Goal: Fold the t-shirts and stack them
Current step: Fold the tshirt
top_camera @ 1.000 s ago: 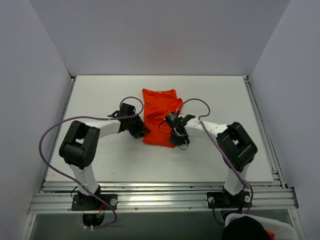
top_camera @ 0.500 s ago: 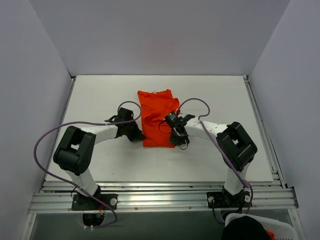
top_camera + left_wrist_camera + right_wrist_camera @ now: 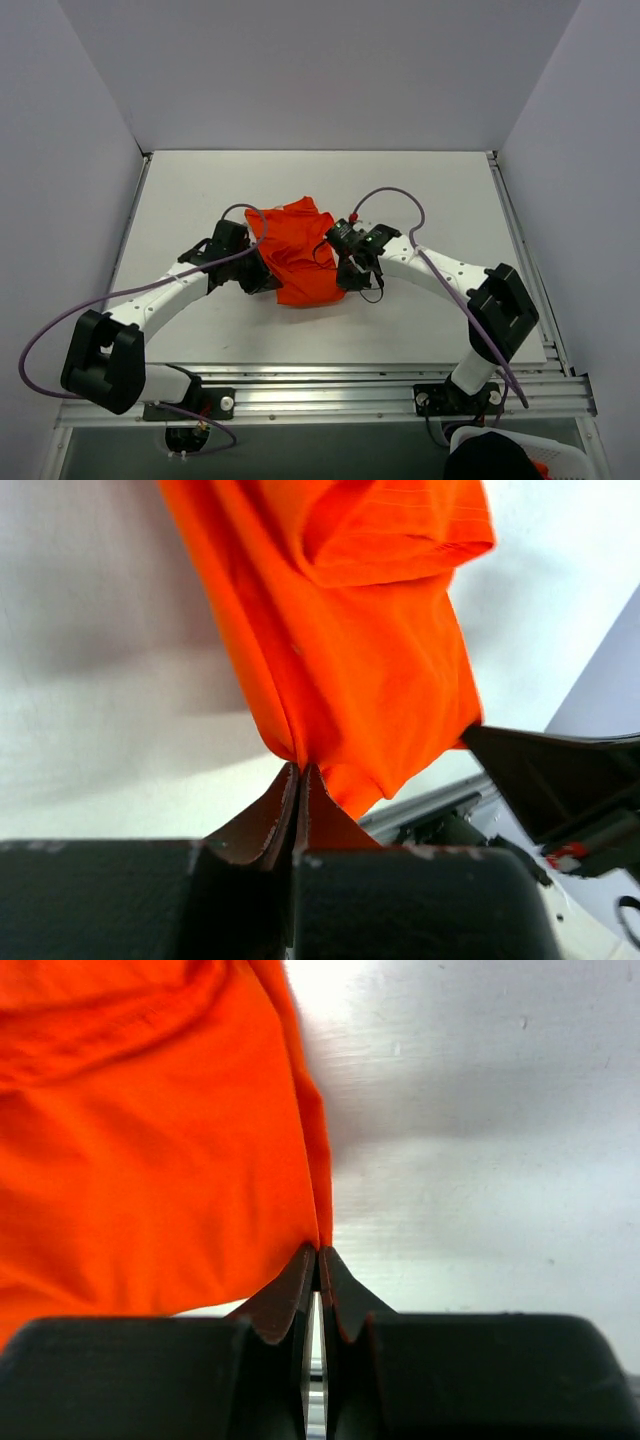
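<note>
The orange-red t-shirt hangs bunched between my two grippers, lifted off the white table near its middle. My left gripper is shut on the shirt's left edge; in the left wrist view the cloth runs out from the closed fingertips. My right gripper is shut on the shirt's right edge; in the right wrist view the cloth spreads to the left of the closed tips. The far part of the shirt droops toward the table.
The white table is walled on the left, back and right. An aluminium rail runs along the near edge. A white basket with dark contents sits below the rail at bottom right. Purple cables loop from both arms.
Both grippers have risen with the shirt. The shirt has gone from lying flat and folded to hanging bunched between them. The left arm has swung outward.
</note>
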Action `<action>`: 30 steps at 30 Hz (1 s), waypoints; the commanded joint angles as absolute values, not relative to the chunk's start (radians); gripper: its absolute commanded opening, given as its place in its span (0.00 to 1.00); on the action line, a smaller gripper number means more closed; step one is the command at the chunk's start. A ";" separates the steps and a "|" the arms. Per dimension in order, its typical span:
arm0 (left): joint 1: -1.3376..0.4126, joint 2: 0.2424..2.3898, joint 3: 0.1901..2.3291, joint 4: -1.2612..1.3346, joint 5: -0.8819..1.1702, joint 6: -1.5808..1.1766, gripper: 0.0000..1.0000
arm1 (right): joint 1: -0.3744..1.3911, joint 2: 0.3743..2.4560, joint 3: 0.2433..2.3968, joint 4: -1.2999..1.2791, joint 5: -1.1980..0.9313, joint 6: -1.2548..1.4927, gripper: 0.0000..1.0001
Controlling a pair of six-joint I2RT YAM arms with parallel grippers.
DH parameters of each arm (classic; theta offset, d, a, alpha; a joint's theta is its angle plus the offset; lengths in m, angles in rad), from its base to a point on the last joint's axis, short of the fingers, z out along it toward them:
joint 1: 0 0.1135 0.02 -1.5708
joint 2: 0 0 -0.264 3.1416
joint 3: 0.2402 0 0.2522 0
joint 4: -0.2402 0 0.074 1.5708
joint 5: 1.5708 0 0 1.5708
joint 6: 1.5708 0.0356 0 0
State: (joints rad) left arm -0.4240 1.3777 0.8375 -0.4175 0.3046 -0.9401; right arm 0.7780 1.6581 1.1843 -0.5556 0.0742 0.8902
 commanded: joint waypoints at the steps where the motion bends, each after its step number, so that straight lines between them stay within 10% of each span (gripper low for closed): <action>1: -0.420 1.299 0.828 -0.488 0.362 -0.954 0.02 | 0.784 1.598 1.288 -0.705 0.113 0.913 0.00; 30: -0.227 1.448 1.048 -0.376 0.522 -1.152 0.02 | 0.664 2.032 2.044 -0.801 0.060 0.690 0.00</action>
